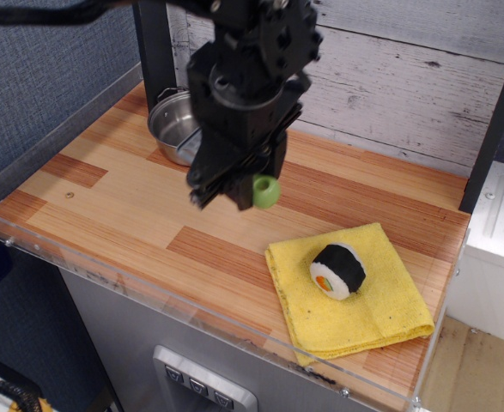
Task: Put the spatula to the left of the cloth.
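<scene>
Whitewashed plank wall (423,77), wooden counter (131,197)

The black arm reaches in from the top of the view and hangs over the middle of the worktop, nearer the back edge, wrist tipped slightly forward. The gripper (234,189) points down, its jaws closed on the spatula (265,191), whose green handle end juts from its right side.

Spatula (265,191): the light-green handle end with its hole and part of the grey head show, sticking out of the gripper (233,190), held above the wooden counter, left of the cloth. Cloth (380,305): yellow, folded square, lying flat near the counter's front right corner.
</scene>
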